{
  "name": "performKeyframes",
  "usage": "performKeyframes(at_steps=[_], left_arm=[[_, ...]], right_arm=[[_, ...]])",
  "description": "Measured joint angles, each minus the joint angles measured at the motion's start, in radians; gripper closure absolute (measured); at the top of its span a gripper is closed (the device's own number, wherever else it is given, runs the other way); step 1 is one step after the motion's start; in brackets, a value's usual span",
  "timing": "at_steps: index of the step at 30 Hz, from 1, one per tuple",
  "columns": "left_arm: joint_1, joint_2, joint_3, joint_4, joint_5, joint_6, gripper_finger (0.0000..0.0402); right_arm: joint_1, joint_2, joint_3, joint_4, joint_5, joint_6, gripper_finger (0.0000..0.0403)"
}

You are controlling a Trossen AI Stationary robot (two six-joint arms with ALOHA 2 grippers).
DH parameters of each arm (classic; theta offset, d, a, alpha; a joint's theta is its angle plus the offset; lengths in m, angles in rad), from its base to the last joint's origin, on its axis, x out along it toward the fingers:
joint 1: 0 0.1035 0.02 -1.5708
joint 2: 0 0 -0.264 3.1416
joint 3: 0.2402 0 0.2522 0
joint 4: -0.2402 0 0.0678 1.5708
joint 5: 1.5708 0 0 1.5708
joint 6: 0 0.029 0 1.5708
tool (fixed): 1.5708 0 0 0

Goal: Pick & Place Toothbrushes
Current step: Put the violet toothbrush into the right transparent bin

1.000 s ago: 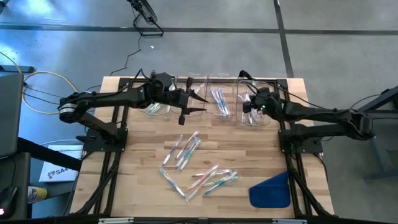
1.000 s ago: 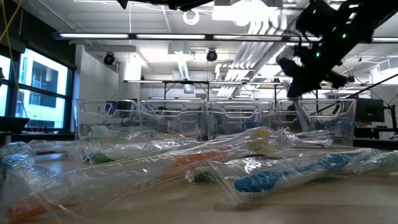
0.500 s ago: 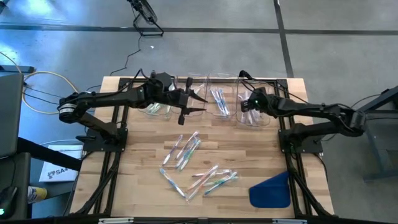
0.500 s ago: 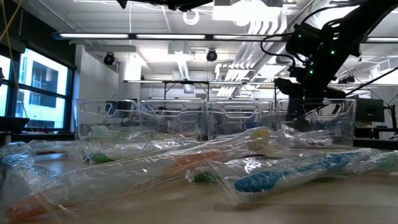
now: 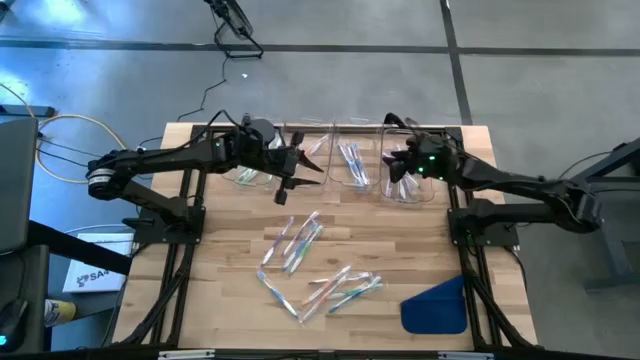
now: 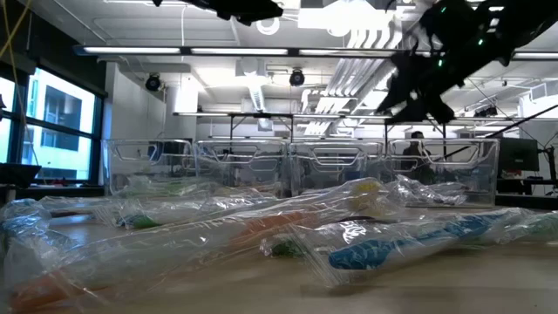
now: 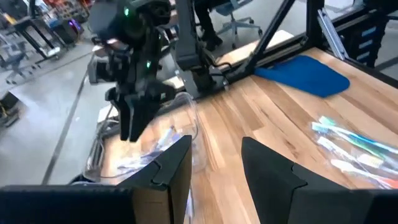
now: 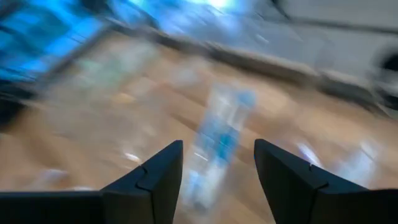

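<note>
Right arm over the far-right bin, jaws apart and empty; loose toothbrushes waiting mid-table.

I find the right gripper (image 5: 392,162) above the rightmost clear bin (image 5: 408,186) at the table's far edge, fingers spread with nothing between them; a blue wrapped brush (image 8: 217,142) shows beyond them in its wrist view. The left gripper (image 5: 300,168) hangs over the bins to the left, jaws partly open, holding nothing. The remaining toothbrushes (image 5: 318,262) lie scattered on the wooden table (image 5: 230,300), each in crinkled clear film, near the blue cloth (image 5: 437,306). I judge them light and stiff, but the film is slick and loose. I would grip across the handle's middle, not the slack wrapper ends, which could slide or tear.
</note>
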Motion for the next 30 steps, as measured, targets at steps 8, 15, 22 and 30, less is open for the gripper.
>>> performKeyframes(at_steps=[8,15,22,30], left_arm=[[0.000,-0.018,0.001,-0.143,-0.005,0.000,0.0265],[0.000,-0.011,0.001,-0.420,-0.067,-0.147,0.0265],[-0.014,-0.011,0.001,-0.566,-0.173,-0.371,0.0265],[-0.202,-0.011,0.000,-0.690,-0.343,-0.602,0.0265]], right_arm=[[0.038,-0.151,0.000,0.283,-0.379,-0.071,0.0221],[0.139,-0.158,0.000,0.467,-0.471,-0.151,0.0240],[0.204,-0.151,0.000,0.492,-0.354,-0.211,0.0261],[0.264,-0.098,0.000,0.484,-0.317,-0.263,0.0270]])
